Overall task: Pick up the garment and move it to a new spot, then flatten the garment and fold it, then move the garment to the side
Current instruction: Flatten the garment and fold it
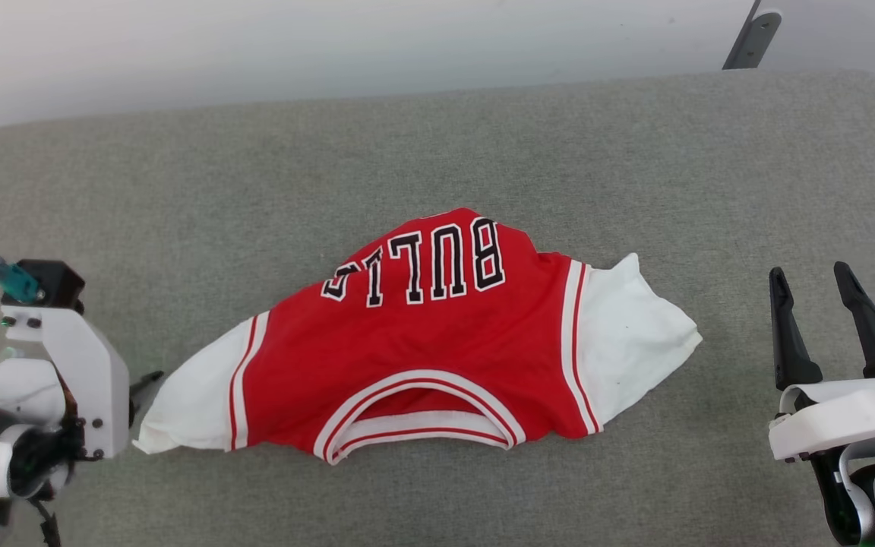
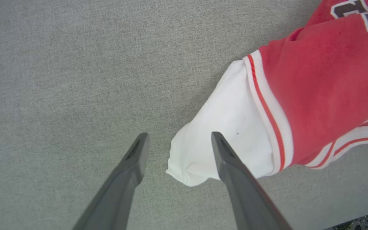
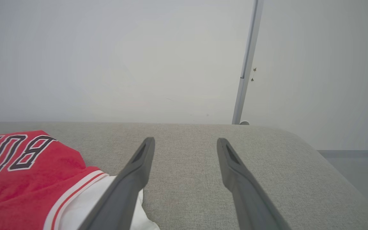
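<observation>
Grey cloth-covered surface (image 1: 179,190) holds the garment (image 1: 437,342) at its middle, apparently halved across with both white sleeves sticking out, left tool (image 2: 180,135) spread at the near sleeve tip, right tool (image 1: 808,272) spread well aside; sleeve folds and side move not yet done.

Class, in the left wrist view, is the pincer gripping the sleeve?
No, the left pincer stands open, its fingers apart, the sleeve lying loose.

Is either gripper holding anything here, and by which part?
Nothing is held. The left gripper is open at the white sleeve of the jersey; the right gripper is open over the grey cushion.
</observation>
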Available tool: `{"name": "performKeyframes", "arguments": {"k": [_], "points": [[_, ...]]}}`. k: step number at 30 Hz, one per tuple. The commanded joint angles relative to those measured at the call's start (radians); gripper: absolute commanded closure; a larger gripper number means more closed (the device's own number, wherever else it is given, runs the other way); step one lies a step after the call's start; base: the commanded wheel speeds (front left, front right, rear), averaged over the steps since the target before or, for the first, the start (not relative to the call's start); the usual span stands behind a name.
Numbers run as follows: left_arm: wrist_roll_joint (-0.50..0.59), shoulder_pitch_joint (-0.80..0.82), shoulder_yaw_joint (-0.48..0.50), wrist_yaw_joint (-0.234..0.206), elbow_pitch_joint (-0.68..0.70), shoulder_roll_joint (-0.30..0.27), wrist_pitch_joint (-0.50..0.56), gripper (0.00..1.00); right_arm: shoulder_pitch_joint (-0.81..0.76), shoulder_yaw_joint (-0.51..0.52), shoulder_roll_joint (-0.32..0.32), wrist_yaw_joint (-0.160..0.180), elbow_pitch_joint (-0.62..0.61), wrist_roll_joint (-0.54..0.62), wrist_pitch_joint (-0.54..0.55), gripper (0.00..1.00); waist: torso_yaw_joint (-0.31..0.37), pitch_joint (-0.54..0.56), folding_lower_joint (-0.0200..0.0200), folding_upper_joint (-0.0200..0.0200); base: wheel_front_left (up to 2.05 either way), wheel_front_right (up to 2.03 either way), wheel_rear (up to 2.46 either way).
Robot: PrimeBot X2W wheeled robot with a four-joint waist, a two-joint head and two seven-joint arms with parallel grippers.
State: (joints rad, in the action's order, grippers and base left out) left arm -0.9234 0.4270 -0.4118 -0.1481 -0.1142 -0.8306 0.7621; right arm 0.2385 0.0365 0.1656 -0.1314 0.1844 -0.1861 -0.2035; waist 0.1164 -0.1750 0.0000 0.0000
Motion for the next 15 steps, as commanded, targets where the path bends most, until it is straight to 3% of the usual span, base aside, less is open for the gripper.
{"name": "performKeyframes", "arguments": {"k": [1,8,15], "points": [[0.018,0.021,-0.010,0.011,-0.023,0.002,-0.003,0.00,-0.007,-0.001,0.005,0.001,-0.003,-0.012,-0.006,0.00,0.005,-0.002,0.0000,0.0000,0.00,0.00,0.00],[-0.035,0.046,-0.015,0.041,-0.119,0.061,0.009,0.00,-0.014,0.004,-0.001,0.001,-0.010,-0.008,-0.005,0.00,0.020,-0.005,0.0000,0.0000,0.00,0.00,0.00],[-0.008,0.058,-0.049,0.042,-0.158,0.062,0.032,0.00,-0.012,0.007,0.001,0.001,-0.010,-0.012,-0.007,0.00,0.027,-0.015,0.0000,0.0000,0.00,0.00,0.00]]}}
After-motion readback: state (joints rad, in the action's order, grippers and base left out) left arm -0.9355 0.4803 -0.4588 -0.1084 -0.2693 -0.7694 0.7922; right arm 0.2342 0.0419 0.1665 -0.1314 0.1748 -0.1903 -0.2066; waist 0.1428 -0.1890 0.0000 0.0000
